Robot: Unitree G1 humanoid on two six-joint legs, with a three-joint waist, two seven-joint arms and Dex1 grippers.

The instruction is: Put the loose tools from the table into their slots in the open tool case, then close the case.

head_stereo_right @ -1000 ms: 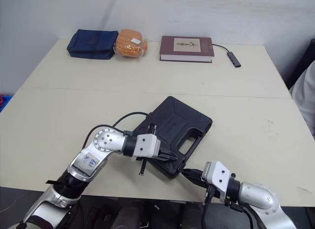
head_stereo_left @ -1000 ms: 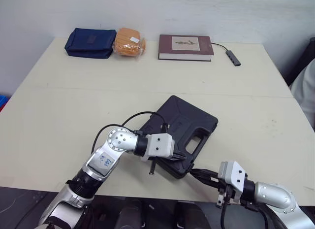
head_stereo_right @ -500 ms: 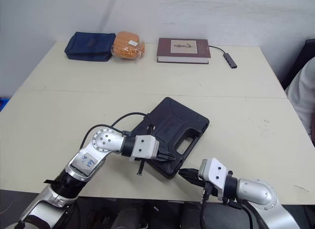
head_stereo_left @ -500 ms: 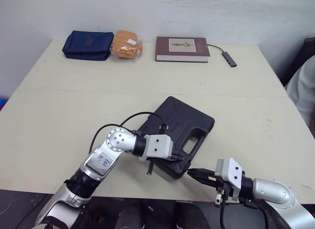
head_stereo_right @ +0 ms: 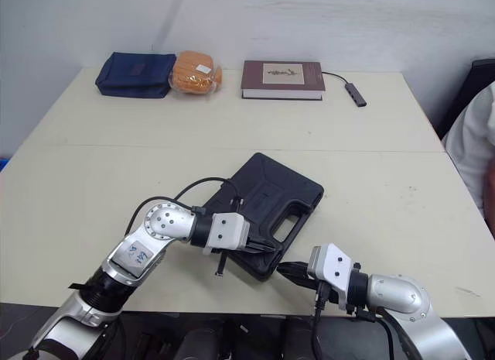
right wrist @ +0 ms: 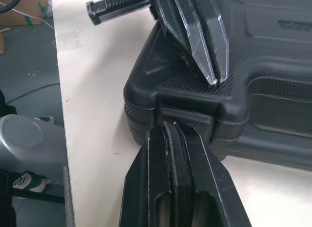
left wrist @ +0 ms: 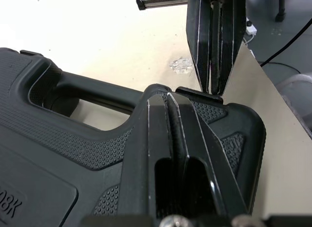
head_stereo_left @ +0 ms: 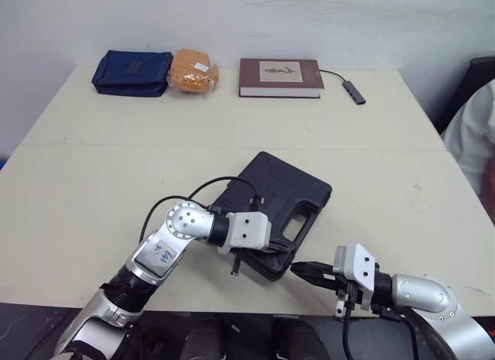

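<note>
The black tool case [head_stereo_left: 282, 197] lies closed on the table, turned at an angle, its handle toward the near right. My left gripper [head_stereo_left: 285, 252] is shut and its tips rest on top of the lid at the near corner [left wrist: 168, 97]. My right gripper [head_stereo_left: 298, 269] is shut too. It comes in low from the table's front edge, and its tips [right wrist: 169, 127] touch the latch [right wrist: 187, 114] on the case's front wall. The two grippers' tips nearly meet at that latch. No loose tools lie on the table.
Along the far edge sit a blue pouch [head_stereo_left: 131, 71], an orange packet [head_stereo_left: 193, 70], a brown book [head_stereo_left: 280, 76] and a small adapter on a cable [head_stereo_left: 352, 90]. A person's sleeve [head_stereo_left: 476, 135] shows at the right. The table's front edge runs just under both grippers.
The camera has shifted a little, so the whole picture has slid left. Both grippers stay shut at the case's near corner, with no clear move of their own.
</note>
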